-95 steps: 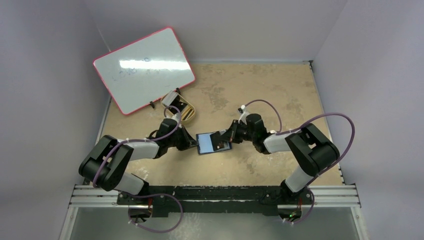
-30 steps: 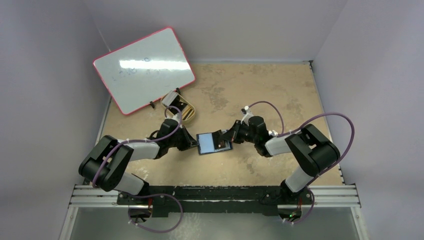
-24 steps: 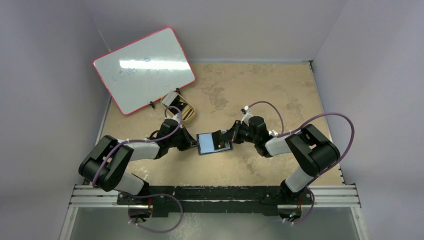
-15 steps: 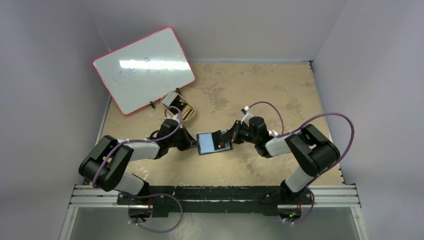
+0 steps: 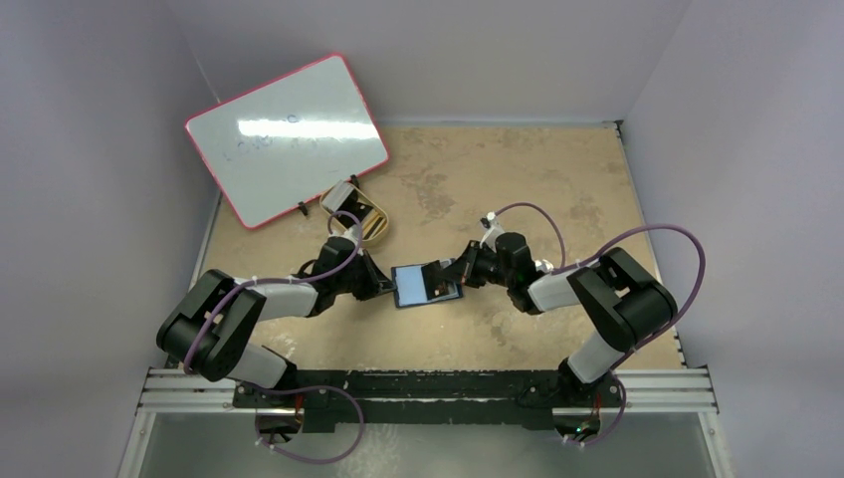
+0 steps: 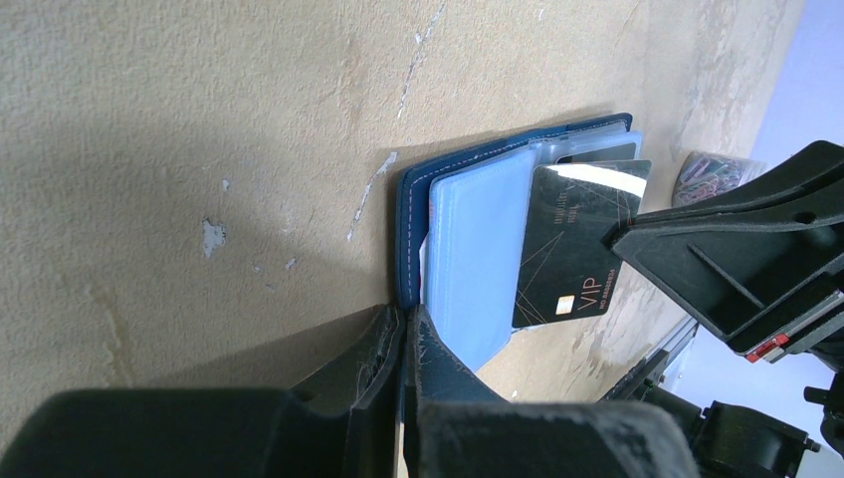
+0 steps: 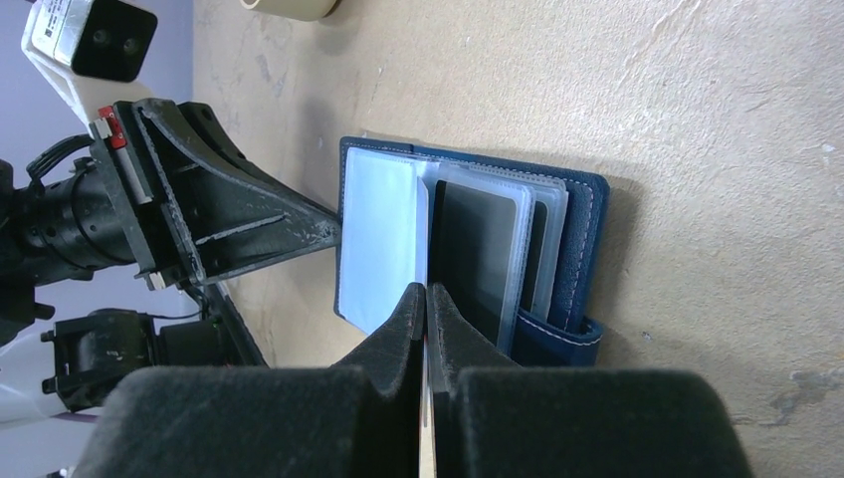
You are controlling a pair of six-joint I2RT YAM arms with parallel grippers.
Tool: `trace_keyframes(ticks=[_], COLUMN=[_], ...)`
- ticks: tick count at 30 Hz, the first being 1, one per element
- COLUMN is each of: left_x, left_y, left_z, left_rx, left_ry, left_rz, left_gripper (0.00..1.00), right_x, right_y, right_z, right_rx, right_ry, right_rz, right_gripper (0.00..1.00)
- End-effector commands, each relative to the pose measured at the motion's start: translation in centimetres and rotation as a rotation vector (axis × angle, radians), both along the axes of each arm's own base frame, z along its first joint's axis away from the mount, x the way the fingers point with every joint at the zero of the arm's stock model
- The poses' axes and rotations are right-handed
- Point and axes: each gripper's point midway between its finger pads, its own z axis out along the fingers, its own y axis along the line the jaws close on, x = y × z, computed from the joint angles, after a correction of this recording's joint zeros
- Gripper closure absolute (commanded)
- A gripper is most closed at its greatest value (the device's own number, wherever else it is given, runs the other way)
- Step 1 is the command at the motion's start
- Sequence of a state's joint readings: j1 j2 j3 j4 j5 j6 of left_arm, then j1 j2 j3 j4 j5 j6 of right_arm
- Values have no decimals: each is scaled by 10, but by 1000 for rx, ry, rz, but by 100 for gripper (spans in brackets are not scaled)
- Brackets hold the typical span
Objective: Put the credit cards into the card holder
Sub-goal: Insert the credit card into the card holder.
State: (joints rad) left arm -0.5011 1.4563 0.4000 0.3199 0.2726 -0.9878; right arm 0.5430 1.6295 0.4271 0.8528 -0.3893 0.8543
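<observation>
The small navy-blue bifold card holder lies open and flat in the middle of the tan surface, between the two arms. The left gripper is closed at its left edge and appears to pinch the cover there, anchoring it. The right gripper is closed on one end of a dark, glossy credit card with fine gold lines. The free end of the card tilts down over the right half of the card holder, beside the light-blue glossy pocket. Another dark card already sits in a clear sleeve on that side. From the right wrist, the held card shows edge-on, aimed at the gap between the pale page and the stack of sleeves. Whether its leading edge is inside a slot cannot be told.

The step in hand looks like the insertion itself. To do it well, the card's leading edge should be square to the mouth of the chosen pocket, since a corner that enters first will likely snag. The tilt wants flattening until the card runs nearly parallel to the sleeve. The push should be slow and straight, because the soft sleeves may buckle or let the card slip between pages instead of into a pocket. The left gripper needs to hold firm against the push, and the right should release only once most of the card is seated
</observation>
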Motion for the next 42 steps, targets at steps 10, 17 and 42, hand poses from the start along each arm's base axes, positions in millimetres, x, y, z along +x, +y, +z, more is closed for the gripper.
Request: trace_keyframes(ticks=[10,17,42], left_x=[-1,-1,2], left_y=[2,1,-19], left_z=[-4,-3,10], left_rx=[42,42,-11], left_ry=[11,9,-43], left_rz=[4,4,16], left_gripper=[100,100,100], right_x=[1,0,5], right_y=[10,9,16], right_z=[-2,-6,-22], right_rx=[20,15,-115], right_ry=[12,28,55], right_rz=[38,40,88], right_gripper=[100,100,85])
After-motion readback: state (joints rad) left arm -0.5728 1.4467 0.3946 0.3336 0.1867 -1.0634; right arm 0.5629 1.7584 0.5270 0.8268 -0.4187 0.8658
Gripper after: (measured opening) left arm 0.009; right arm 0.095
